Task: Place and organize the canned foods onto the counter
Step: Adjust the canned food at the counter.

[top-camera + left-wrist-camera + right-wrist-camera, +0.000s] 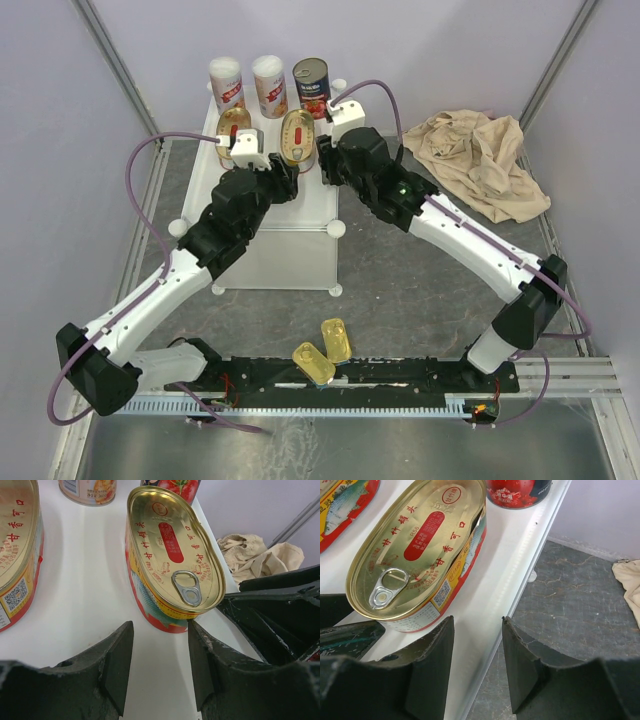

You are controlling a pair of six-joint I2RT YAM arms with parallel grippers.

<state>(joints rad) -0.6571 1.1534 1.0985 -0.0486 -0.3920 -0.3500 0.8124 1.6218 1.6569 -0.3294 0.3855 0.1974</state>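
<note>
As counter point(270, 250) holds three cylinders point(270, 86) along far edge and two oblong tins point(298, 137) just nearer, task judged mostly done. Two gold tins point(313, 363) lie on table point(400, 290) at near edge, not yet placed. Left gripper point(160, 665), right gripper point(477, 665): jaws spread, empty.

Top view looks down from the near side; both wrist views sit close over one oblong tin point(172, 555).
</note>
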